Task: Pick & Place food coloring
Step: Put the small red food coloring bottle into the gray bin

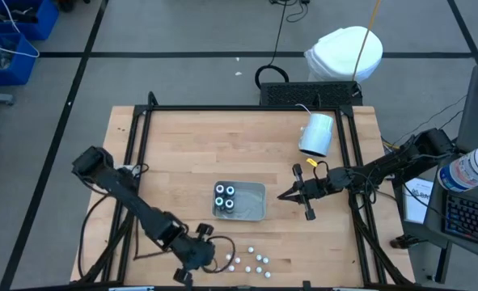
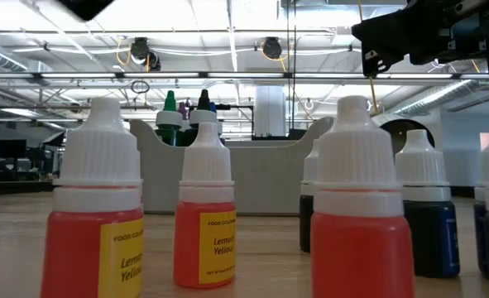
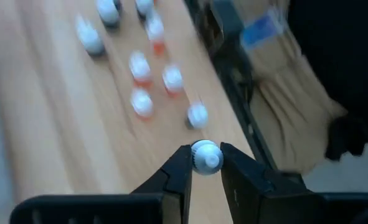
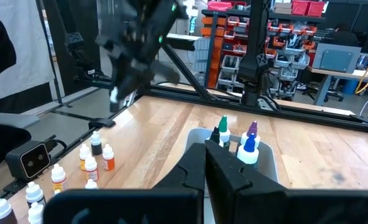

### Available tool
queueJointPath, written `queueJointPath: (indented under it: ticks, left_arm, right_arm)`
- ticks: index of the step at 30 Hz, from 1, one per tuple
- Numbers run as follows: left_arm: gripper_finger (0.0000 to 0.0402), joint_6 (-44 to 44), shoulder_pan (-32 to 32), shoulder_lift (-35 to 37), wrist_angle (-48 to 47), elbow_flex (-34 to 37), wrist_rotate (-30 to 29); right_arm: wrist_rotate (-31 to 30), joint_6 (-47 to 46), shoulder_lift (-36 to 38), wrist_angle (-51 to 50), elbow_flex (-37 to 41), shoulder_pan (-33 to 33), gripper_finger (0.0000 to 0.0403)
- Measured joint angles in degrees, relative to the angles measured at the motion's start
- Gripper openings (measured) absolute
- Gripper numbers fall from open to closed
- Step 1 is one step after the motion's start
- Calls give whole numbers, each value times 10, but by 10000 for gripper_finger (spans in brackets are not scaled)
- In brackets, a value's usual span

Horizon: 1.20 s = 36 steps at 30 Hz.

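A pick is judged to be in hand: in the left wrist view the left gripper [image 3: 205, 163] is seen clamped on the white cap of one small food coloring bottle [image 3: 206, 155], the two dark fingers [image 3: 179, 174] pressed against either side of the cap. In the high view that gripper [image 1: 200, 252] is placed at the near edge of the table [image 1: 182, 153], just beside a loose cluster of white-capped bottles [image 1: 251, 260]; the gripped bottle has been lifted clear of the wood. A grey tray [image 1: 253, 204] is seen at the table's middle, with four bottles [image 1: 224, 197] stood together in its left part, their green, blue and purple tips shown in the right wrist view. In the low view, red-orange bottles labelled lemon yellow [image 2: 204, 223] and darker ones [image 2: 424, 211] are seen close to the camera. The right gripper [image 1: 285, 195] is held just to the right of the tray, above the table, its jaws clenched on nothing. A white roll [image 1: 318, 133] lies tipped near the far right of the table. The next move is judged to call for a carry to the tray and a gentle release upright in its free part, clear of the four already there and of the waiting right arm
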<state>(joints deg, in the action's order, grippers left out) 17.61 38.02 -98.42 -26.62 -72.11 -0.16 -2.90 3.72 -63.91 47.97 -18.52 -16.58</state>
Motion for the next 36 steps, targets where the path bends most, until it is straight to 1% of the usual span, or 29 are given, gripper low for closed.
queueJointPath:
  ticks: [3,6,11,14,18,21,26,30,33,36]
  left_arm:
    - [77,-40,-23,3,-41,-42,-6]
    - [78,-75,-44,3,-86,-97,-29]
    - [78,-129,-91,1,-122,-166,-53]
    - [78,-179,-120,1,-132,-195,-55]
    - [78,-237,-169,1,-131,-201,-48]
    - [78,-272,-214,-1,-121,-201,-26]
    - [78,-293,-277,-27,-84,-201,4]
    - [78,-297,-311,-65,-76,-201,46]
    - [78,-303,-325,-96,-73,-201,43]
    - [78,-315,-329,-119,-67,-201,18]
  right_arm:
    - [0,0,0,-2,0,0,4]
    - [0,0,0,-3,0,0,4]
    - [0,-7,0,-10,0,0,4]
    - [0,-15,0,-10,0,0,4]
    - [0,-10,0,-10,0,0,4]
    - [0,-9,0,-11,0,0,4]
    - [0,-9,0,-13,0,0,4]
    - [0,-11,0,-17,1,0,4]
    - [0,-11,0,-22,2,0,4]
    - [0,-11,0,-24,2,0,4]
